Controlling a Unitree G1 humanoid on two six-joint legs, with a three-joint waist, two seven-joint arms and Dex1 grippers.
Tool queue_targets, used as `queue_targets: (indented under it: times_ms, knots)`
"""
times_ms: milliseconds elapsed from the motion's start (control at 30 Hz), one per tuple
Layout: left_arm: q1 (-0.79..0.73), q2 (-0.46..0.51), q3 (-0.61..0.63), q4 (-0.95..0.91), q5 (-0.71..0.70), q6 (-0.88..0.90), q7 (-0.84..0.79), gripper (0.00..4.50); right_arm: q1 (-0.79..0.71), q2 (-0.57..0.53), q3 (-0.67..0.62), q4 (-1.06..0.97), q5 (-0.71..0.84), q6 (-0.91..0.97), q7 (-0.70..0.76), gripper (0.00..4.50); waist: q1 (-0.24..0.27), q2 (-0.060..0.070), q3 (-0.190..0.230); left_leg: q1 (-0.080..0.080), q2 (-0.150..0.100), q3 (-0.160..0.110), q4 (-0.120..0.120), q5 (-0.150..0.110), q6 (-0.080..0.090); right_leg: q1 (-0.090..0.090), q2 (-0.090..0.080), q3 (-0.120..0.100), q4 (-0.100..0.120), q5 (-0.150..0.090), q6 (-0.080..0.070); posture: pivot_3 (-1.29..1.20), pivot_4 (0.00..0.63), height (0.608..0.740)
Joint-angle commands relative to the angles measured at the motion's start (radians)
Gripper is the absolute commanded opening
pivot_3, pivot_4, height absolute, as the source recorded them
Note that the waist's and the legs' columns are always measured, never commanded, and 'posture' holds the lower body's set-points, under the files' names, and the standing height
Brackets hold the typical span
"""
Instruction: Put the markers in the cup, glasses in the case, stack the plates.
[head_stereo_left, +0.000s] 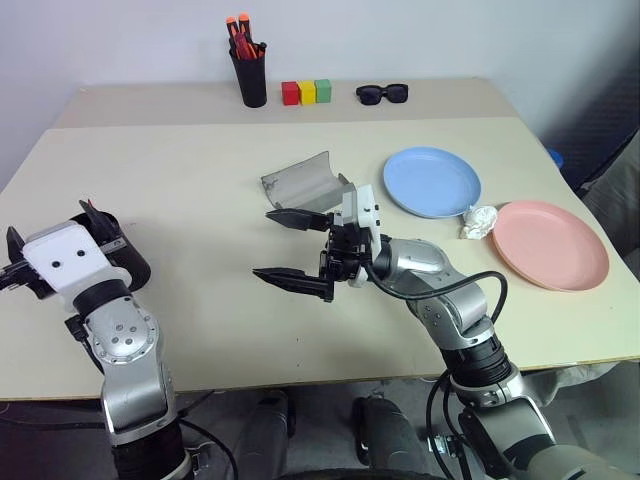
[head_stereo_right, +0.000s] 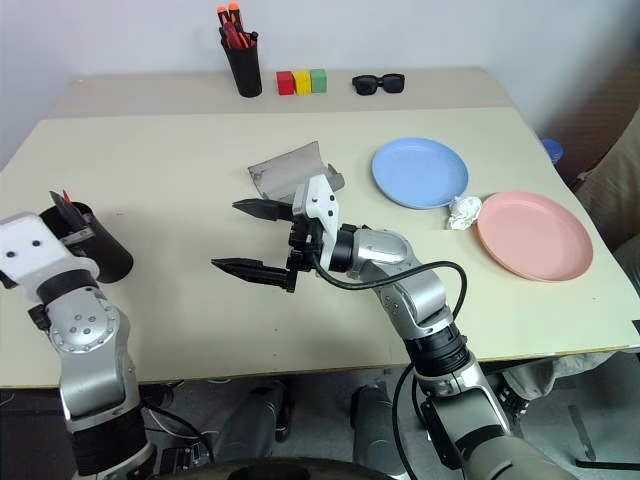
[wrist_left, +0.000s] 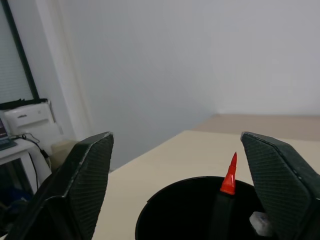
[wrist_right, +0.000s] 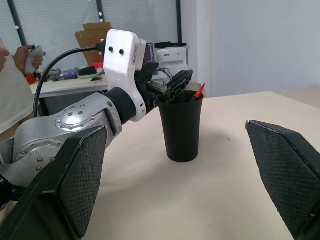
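Observation:
The black cup (head_stereo_left: 132, 266) stands at the table's left edge, under my left gripper (wrist_left: 176, 139). That gripper is open above the rim, with nothing between its fingers. A red marker (wrist_left: 229, 178) stands in the cup, tip up, with a small white piece (wrist_left: 259, 223) beside it. My right gripper (head_stereo_left: 264, 244) hangs open and empty over the middle of the table, pointing left toward the cup (wrist_right: 181, 128). Behind it the grey case (head_stereo_left: 300, 180) lies open. The blue plate (head_stereo_left: 432, 181) and the pink plate (head_stereo_left: 551, 244) lie side by side at the right. The glasses are out of view.
A crumpled white scrap (head_stereo_left: 479, 222) sits between the two plates. At the back stand a black pen holder (head_stereo_left: 249, 78) with orange-tipped pens, three coloured blocks (head_stereo_left: 306, 92) and black sunglasses (head_stereo_left: 382, 94). A person's hand (wrist_right: 30, 54) holds a controller beyond the table.

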Motion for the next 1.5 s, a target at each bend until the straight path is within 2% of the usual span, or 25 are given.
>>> queue_targets:
  times_ms: [33,133,233,400,500,633,767,967,1133,1233,1467,1500]
  knots:
    - [-0.075,0.026,-0.039,-0.047,-0.021,0.01,-0.052,4.27,-0.004,0.005,-0.001,-0.023,-0.003,-0.016,-0.004,4.5,0.002,0.0,0.0,0.0,0.0,0.0,0.0,0.0,0.0,0.0,0.0,0.0,0.0,0.0,0.0,0.0,0.15,0.74]
    - [-0.168,0.06,-0.113,-0.04,-0.079,0.039,-0.169,4.27,-0.005,0.0,-0.006,-0.007,-0.017,-0.022,-0.012,4.5,0.008,0.0,0.0,-0.001,0.0,-0.001,0.001,0.0,0.0,0.0,0.0,-0.002,0.0,0.0,0.0,0.0,0.15,0.74]
    - [-0.248,0.097,-0.205,-0.003,-0.16,0.189,-0.321,4.39,-0.012,-0.009,-0.023,0.01,-0.032,-0.028,-0.026,4.5,0.005,0.0,0.0,-0.001,0.0,0.0,0.001,0.0,0.0,0.001,0.0,-0.001,-0.001,0.001,0.002,0.0,0.15,0.74]
    - [-0.353,0.144,-0.251,0.124,-0.328,0.523,-0.519,4.39,-0.032,-0.058,-0.055,0.03,-0.073,-0.04,-0.049,4.5,-0.004,0.0,0.0,0.0,0.0,-0.001,0.0,0.0,0.0,0.0,0.001,-0.001,0.0,0.001,0.002,0.0,0.15,0.74]
    - [-0.435,0.176,-0.282,0.247,-0.385,0.575,-0.624,4.39,-0.041,-0.116,-0.061,0.04,-0.126,-0.044,-0.061,4.5,-0.006,0.0,0.0,0.0,0.0,0.0,0.001,0.0,0.0,0.0,0.001,-0.001,0.0,0.001,0.002,0.0,0.15,0.74]
    - [-0.555,0.264,-0.414,0.441,-0.38,0.546,-0.807,4.39,-0.026,-0.213,-0.091,0.011,-0.157,-0.039,-0.054,4.5,0.0,0.0,0.0,-0.001,0.0,0.0,0.001,0.0,0.001,0.001,0.001,-0.001,0.0,0.001,0.002,0.0,0.15,0.74]
    - [-0.654,0.285,-0.478,0.614,-0.379,0.469,-0.937,4.39,0.033,-0.302,-0.126,-0.067,-0.148,-0.023,-0.042,4.5,0.0,0.001,0.001,-0.001,0.0,0.0,0.001,0.0,0.001,0.001,0.001,-0.001,-0.001,0.001,0.002,0.0,0.15,0.74]
    - [-0.785,0.272,-0.535,0.895,-0.349,0.397,-1.04,4.39,0.146,-0.388,-0.167,-0.189,-0.129,0.012,-0.05,4.5,-0.003,0.001,0.001,-0.001,0.0,0.0,0.0,0.0,0.001,0.0,0.001,-0.001,-0.001,0.001,0.002,0.0,0.15,0.74]
    - [-0.873,0.247,-0.542,1.093,-0.332,0.338,-1.083,4.39,0.21,-0.41,-0.189,-0.264,-0.121,0.05,-0.081,4.5,0.0,0.001,0.001,-0.002,0.0,0.0,0.001,0.0,0.001,0.0,0.0,-0.001,-0.001,0.001,0.002,0.0,0.15,0.74]
    - [-0.907,0.231,-0.534,1.171,-0.333,0.304,-1.109,3.58,0.24,-0.42,-0.2,-0.294,-0.121,0.07,-0.103,4.5,0.002,0.001,0.001,-0.002,0.0,0.0,0.001,0.0,0.001,0.0,-0.001,-0.001,-0.001,0.001,0.003,0.0,0.15,0.74]
    - [-0.917,0.233,-0.545,1.216,-0.304,0.247,-1.16,0.1,0.271,-0.445,-0.232,-0.302,-0.123,0.096,-0.117,4.5,0.001,0.001,0.001,-0.002,0.0,0.0,0.001,0.0,0.002,0.0,-0.001,-0.001,-0.001,0.001,0.003,0.0,0.15,0.74]
    - [-0.91,0.239,-0.552,1.206,-0.296,0.231,-1.172,0.04,0.273,-0.449,-0.237,-0.296,-0.126,0.098,-0.123,4.5,0.001,0.0,0.001,-0.002,0.0,0.0,0.001,0.0,0.002,0.0,-0.001,-0.001,-0.001,0.001,0.003,0.0,0.15,0.74]
